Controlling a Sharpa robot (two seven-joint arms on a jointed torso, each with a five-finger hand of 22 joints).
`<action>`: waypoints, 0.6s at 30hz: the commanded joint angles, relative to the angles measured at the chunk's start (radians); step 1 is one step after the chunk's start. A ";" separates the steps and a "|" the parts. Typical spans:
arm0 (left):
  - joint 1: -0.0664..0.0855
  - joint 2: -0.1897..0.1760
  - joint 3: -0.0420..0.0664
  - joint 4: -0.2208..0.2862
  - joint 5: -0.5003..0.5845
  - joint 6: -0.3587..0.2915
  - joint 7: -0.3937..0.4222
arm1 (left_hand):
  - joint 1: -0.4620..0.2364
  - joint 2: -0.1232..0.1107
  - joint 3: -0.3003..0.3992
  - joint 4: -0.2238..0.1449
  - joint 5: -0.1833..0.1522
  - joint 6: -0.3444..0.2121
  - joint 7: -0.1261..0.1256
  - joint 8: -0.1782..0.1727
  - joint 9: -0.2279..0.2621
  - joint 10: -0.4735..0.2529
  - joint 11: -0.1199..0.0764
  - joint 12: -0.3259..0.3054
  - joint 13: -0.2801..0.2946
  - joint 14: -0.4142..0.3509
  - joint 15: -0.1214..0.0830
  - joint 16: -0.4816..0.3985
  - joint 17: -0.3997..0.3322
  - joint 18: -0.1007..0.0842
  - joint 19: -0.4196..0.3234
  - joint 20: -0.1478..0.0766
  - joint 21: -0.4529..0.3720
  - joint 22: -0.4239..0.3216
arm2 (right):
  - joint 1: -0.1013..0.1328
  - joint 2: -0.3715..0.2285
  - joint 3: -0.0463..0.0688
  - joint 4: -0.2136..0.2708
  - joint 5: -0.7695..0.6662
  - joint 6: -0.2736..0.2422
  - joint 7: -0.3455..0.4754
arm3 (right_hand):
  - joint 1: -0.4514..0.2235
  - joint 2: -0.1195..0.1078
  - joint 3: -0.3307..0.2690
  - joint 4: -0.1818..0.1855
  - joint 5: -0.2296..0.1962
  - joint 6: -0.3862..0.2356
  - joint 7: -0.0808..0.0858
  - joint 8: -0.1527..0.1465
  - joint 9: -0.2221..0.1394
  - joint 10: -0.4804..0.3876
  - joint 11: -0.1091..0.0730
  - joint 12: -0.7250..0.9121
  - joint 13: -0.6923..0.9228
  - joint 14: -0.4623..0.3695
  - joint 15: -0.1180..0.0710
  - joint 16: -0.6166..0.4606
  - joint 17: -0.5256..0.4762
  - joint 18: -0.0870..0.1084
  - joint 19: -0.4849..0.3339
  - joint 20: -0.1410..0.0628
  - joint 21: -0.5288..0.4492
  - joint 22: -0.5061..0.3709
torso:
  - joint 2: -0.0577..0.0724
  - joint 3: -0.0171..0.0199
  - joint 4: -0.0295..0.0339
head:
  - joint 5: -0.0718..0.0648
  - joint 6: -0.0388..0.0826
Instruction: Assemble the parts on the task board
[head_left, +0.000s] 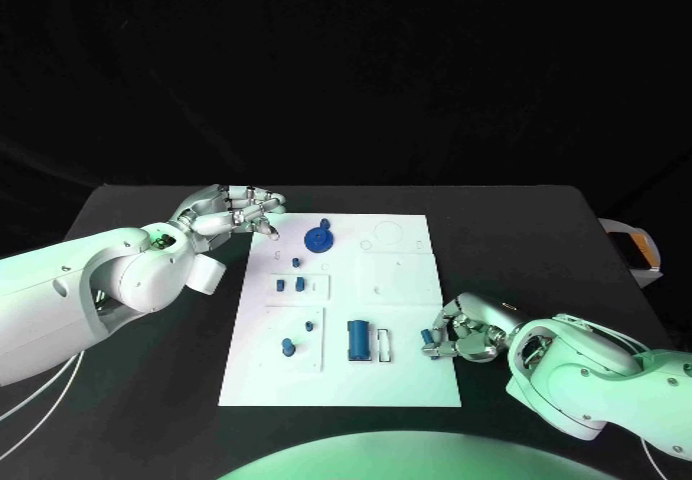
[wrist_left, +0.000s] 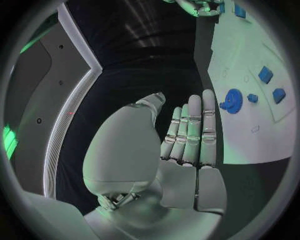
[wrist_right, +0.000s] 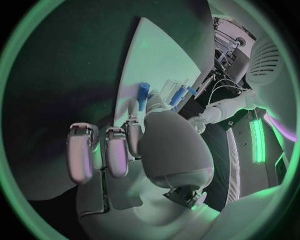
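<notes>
On the task board (head_left: 411, 385), assembly looks early: blue gear (head_left: 319, 237) up top, blue block (head_left: 358, 339) and small pegs loose. Right hand (head_left: 459, 335) pinches a blue peg (head_left: 428, 338) at the board's right edge. Left hand (head_left: 231, 212), fingers (wrist_left: 194, 132) flat together, holds nothing. Bench (head_left: 534, 240) open all round.

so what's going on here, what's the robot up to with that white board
The robot is assembling small blue parts on the white task board. Its right hand pinches a small blue peg at the board's right edge. Its left hand hovers open by the board's far left corner, near the blue gear. Other blue parts lie on the board.
</notes>
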 joint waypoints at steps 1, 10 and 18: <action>0.000 0.000 0.001 0.003 0.006 0.017 0.008 | 0.000 0.003 -0.002 0.004 0.003 -0.003 0.016 0.005 -0.001 -0.008 0.002 0.006 -0.002 -0.008 0.001 0.006 0.001 0.011 0.006 0.004 -0.006 -0.001 | -0.015 0.013 -0.007 -0.014 -0.068 0.034 -0.024 | 0.052 0.021 0.006 -0.013 -0.027 0.001 0.004 -0.014 -0.008 0.005 -0.004 -0.007 -0.016 0.081 0.000 0.002 0.143 -0.015 0.071 -0.002 0.003 0.234 | 0.001 0.0009 0.0011 | 0.001 -0.003; 0.000 -0.002 0.001 0.004 0.006 0.017 0.007 | 0.000 0.003 -0.002 0.004 0.003 -0.003 0.016 0.005 -0.001 -0.008 0.002 0.006 -0.002 -0.008 0.001 0.006 0.001 0.011 0.006 0.004 -0.006 -0.001 | -0.024 0.034 -0.007 -0.021 -0.121 0.056 -0.039 | 0.193 0.036 0.086 -0.059 -0.072 0.021 -0.003 -0.038 -0.030 0.002 -0.012 -0.009 -0.014 0.082 -0.006 0.003 0.150 -0.017 0.073 -0.009 0.011 0.236 | -0.001 -0.0007 0.0001 | 0.004 -0.005; 0.000 -0.003 0.001 0.004 0.005 0.016 0.005 | 0.001 0.004 -0.002 0.005 0.003 -0.003 0.016 0.006 -0.002 -0.009 0.002 0.007 -0.002 -0.009 0.001 0.007 0.001 0.011 0.007 0.004 -0.007 -0.002 | -0.025 0.036 -0.006 -0.019 -0.128 0.050 -0.050 | 0.226 0.015 0.249 -0.055 0.027 0.038 -0.004 -0.070 -0.059 0.001 -0.015 -0.015 -0.016 0.083 -0.008 0.004 0.153 -0.018 0.074 -0.012 0.014 0.237 | -0.001 -0.0010 0.0014 | 0.004 -0.005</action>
